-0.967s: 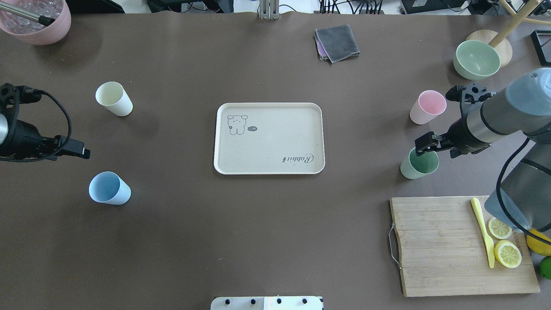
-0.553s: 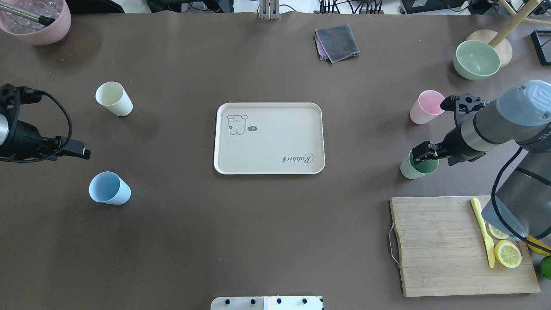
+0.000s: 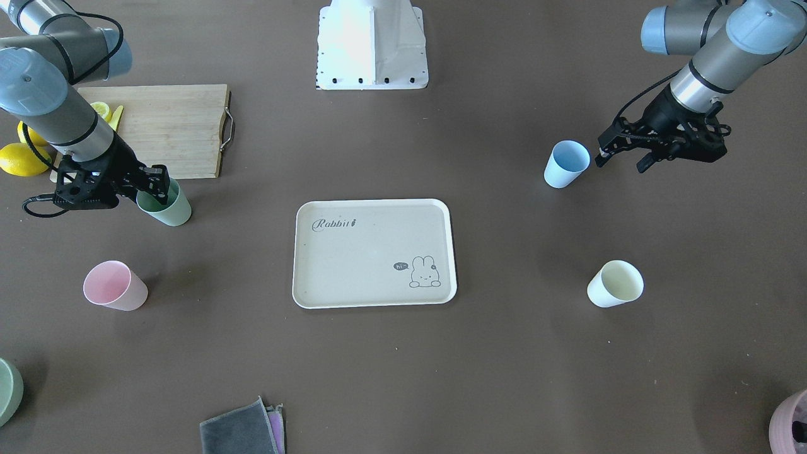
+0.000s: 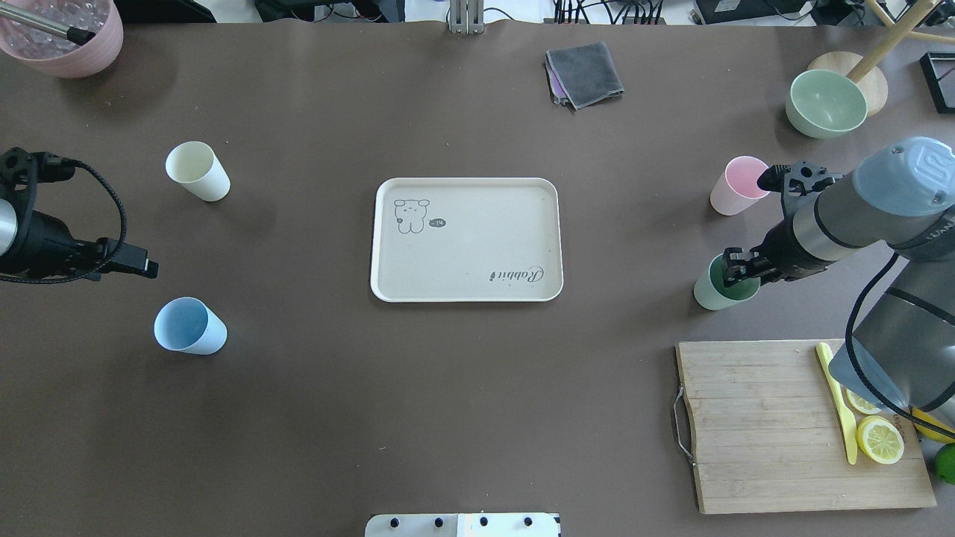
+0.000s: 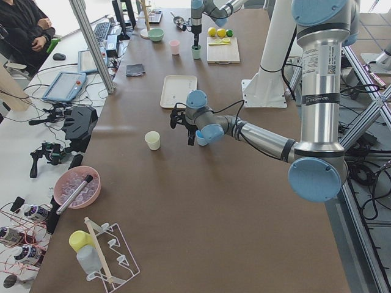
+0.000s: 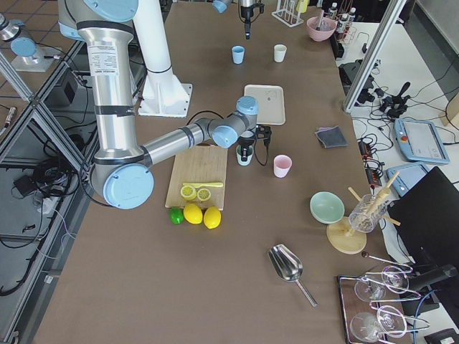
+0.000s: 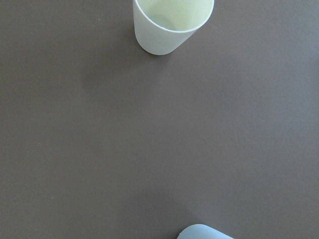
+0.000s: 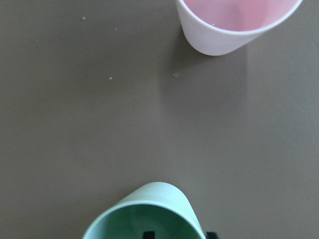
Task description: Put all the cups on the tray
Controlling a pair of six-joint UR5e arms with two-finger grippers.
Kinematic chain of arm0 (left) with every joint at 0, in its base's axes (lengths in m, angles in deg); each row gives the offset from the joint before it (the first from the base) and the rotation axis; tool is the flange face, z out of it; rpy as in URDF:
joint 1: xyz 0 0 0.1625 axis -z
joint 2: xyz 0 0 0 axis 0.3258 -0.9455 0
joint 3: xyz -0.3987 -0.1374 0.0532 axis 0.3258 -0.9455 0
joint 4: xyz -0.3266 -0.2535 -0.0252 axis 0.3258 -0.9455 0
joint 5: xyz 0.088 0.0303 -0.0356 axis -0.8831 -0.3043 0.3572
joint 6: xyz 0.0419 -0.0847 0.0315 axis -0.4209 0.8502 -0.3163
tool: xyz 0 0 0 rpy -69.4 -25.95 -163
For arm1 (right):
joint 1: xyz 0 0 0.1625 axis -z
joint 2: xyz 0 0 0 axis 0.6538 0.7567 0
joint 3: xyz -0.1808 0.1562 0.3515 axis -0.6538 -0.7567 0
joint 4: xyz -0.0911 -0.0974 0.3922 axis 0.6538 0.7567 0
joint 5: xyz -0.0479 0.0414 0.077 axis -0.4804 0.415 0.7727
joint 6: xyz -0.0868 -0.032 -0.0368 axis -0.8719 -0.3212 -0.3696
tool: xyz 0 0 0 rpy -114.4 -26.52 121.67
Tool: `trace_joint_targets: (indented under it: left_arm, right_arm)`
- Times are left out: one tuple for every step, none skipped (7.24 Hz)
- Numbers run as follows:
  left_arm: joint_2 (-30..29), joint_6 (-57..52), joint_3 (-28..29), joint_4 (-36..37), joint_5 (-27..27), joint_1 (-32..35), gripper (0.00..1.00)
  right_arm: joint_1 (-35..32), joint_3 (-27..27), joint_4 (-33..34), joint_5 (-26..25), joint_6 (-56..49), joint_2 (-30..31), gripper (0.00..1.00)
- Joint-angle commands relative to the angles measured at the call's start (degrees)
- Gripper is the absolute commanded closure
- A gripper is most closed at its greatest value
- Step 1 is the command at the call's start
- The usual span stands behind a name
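Note:
The beige Rabbit tray (image 4: pixel 466 239) lies empty at the table's middle, also in the front view (image 3: pixel 372 252). My right gripper (image 4: pixel 736 269) is closing and straddles the rim of the upright mint green cup (image 4: pixel 712 297); the right wrist view shows one finger inside the cup (image 8: pixel 149 214) and one outside. The pink cup (image 4: pixel 735 186) stands just beyond it. My left gripper (image 4: pixel 144 265) looks open and empty, hovering between the cream cup (image 4: pixel 195 170) and the light blue cup (image 4: pixel 186 328), touching neither. All cups stand on the table, off the tray.
A wooden cutting board (image 4: pixel 753 425) with lemon slices and a yellow knife lies at the near right. A sage-green bowl (image 4: pixel 827 103) stands at the far right, a mauve container (image 4: pixel 63 37) at the far left, a grey cloth (image 4: pixel 583 73) beyond the tray.
My right gripper has come down onto the mint green cup, so its fingers now straddle the rim. The left arm has barely moved. No cup has moved.

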Motion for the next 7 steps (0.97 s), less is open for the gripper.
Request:
trace_joint_targets:
  left_arm:
    - [0.1, 0.09, -0.03, 0.0, -0.03, -1.73, 0.03]
    - [0.45, 0.52, -0.03, -0.09, -1.08, -3.48, 0.03]
    - [2.02, 0.87, -0.12, -2.0, -2.74, -5.32, 0.03]
    - [3.6, 2.27, -0.03, -4.46, -3.37, -6.82, 0.03]
    - [3.88, 3.76, 0.14, -5.53, -4.24, -8.4, 0.08]
    - [3.71, 4.04, 0.23, -5.71, -5.82, -10.51, 0.12]
    - [3.1, 6.65, 0.32, -5.8, -6.27, -12.01, 0.19]
  right_arm:
    - [-4.64, 0.55, 0.07, 7.83, 0.17, -2.67, 1.0]
    - [-7.81, 0.55, 0.59, 12.07, 0.17, -4.33, 1.0]
    - [-9.23, 0.55, 0.69, 13.94, 0.17, -5.48, 1.0]
    - [-9.33, 0.46, 0.77, 14.13, 0.17, -6.45, 1.0]
    - [-9.42, 0.29, 0.95, 14.05, 0.26, -7.59, 1.0]
    - [-9.34, 0.11, 3.3, 14.05, 0.26, -9.95, 1.0]
    - [-9.34, 0.11, 6.98, 13.7, 0.26, -12.76, 1.0]
